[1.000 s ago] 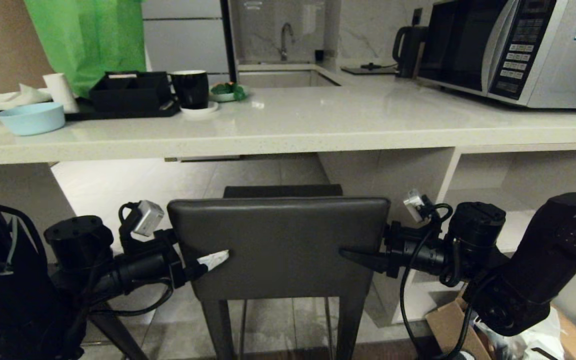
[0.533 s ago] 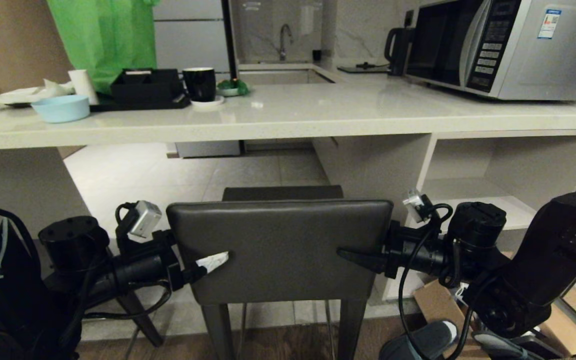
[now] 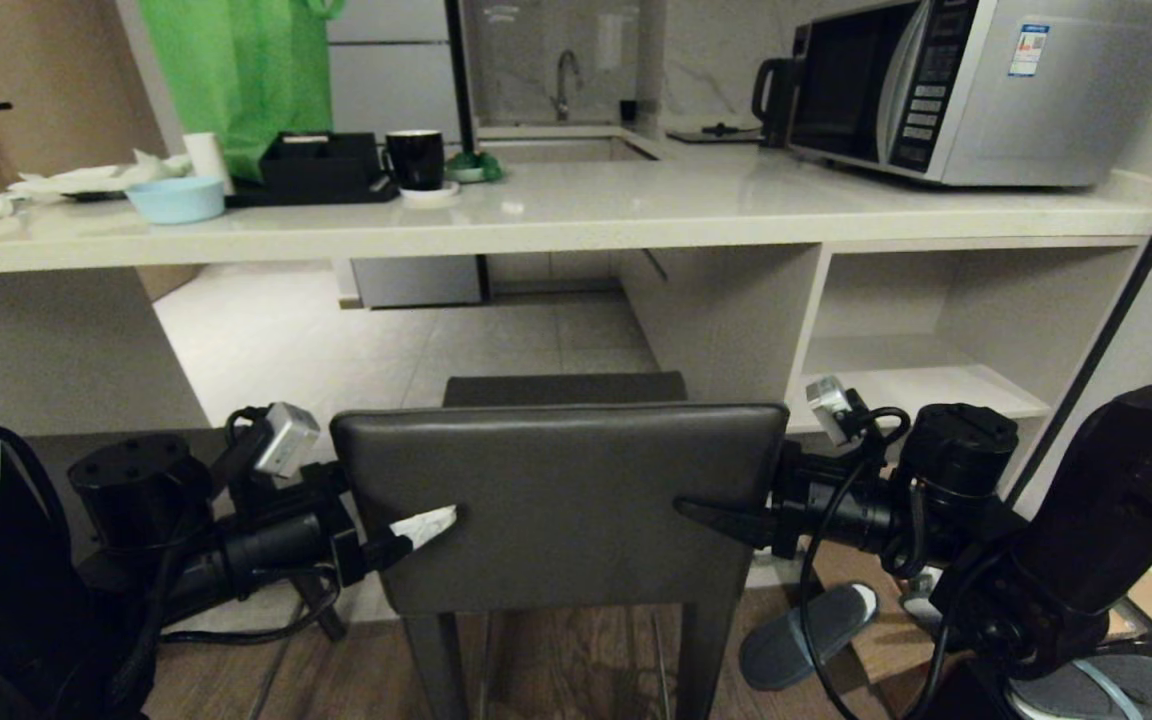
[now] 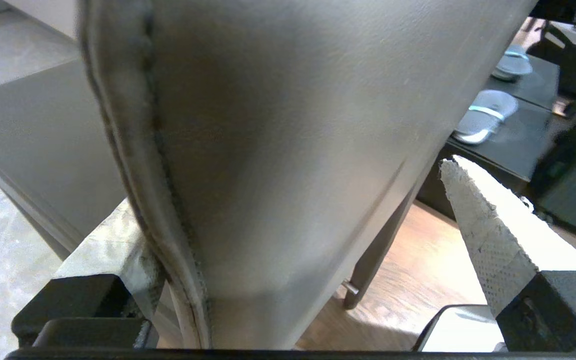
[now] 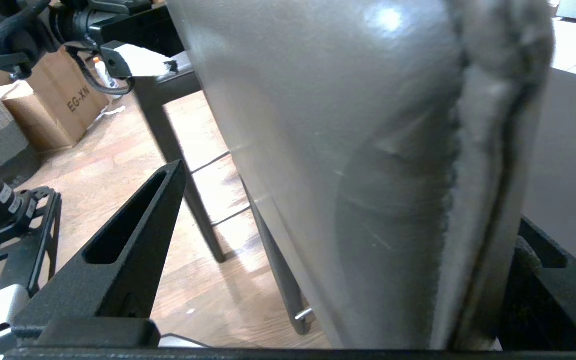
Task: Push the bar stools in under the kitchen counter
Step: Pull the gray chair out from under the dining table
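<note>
One bar stool stands right in front of me. Its dark grey backrest (image 3: 556, 500) faces me and its seat (image 3: 561, 388) points toward the kitchen counter (image 3: 576, 215), short of the pale slab's front edge. My left gripper (image 3: 414, 522) is open astride the backrest's left edge (image 4: 133, 165). Its white-padded finger (image 4: 488, 220) stands clear of the leather. My right gripper (image 3: 708, 508) is open astride the right edge (image 5: 488, 150), and its black finger (image 5: 133, 235) is held off the backrest. The far finger of each gripper is hidden behind the backrest.
On the counter stand a microwave (image 3: 966, 90), a kettle (image 3: 776, 90), a black mug (image 3: 414, 160), a black box (image 3: 321, 165) and a blue bowl (image 3: 176, 198). Open shelves (image 3: 921, 330) close the right end. A slipper (image 3: 806, 620) lies on the wood floor. A thin dark leg (image 3: 321, 610) shows behind my left arm.
The whole picture has shifted: the counter now looks farther off and more wood floor shows. The stool's backrest and both grippers keep the same place in the picture.
</note>
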